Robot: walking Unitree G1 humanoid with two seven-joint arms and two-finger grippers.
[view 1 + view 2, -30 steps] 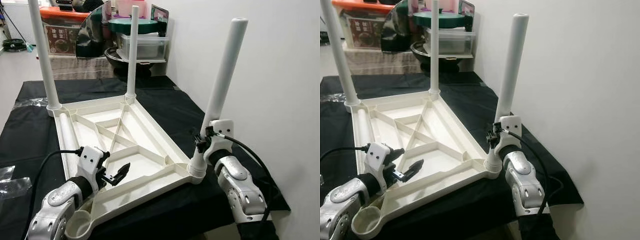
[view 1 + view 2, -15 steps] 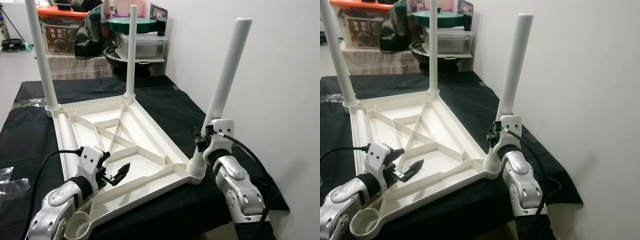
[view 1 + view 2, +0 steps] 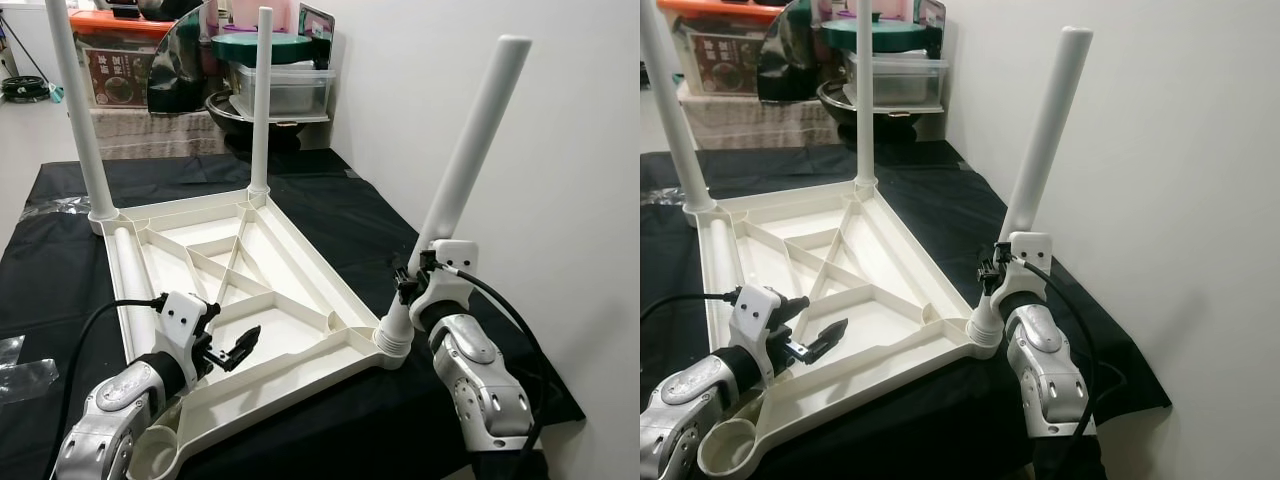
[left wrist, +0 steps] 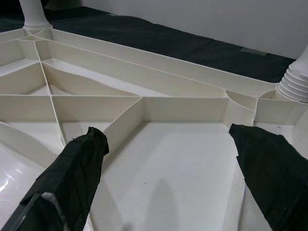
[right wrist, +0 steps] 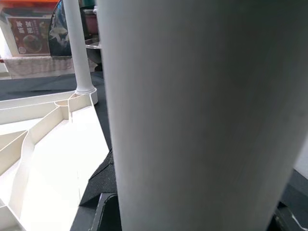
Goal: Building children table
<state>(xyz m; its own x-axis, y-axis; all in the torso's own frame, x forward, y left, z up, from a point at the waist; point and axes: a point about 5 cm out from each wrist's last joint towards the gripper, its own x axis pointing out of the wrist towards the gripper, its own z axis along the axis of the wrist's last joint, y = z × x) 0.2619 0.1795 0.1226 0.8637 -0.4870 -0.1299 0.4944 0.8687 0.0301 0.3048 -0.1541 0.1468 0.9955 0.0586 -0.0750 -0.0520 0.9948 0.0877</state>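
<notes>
Near-right leg tipping further right in its socket — not seated

Right gripper [image 3: 418,292] clasps table leg [image 3: 468,150] at overturned tabletop [image 3: 262,290] near-right corner; left gripper [image 3: 236,349] hovers wide over the ribs — lean has grown

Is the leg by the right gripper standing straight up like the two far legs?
No, the leg at the right gripper leans away from the tabletop, while the far legs stand upright.

The right gripper's [image 3: 412,290] fingers are clasped around the tilted table leg [image 3: 463,162]. Beyond it, the far-left leg's [image 3: 72,110] top is cut off.
</notes>
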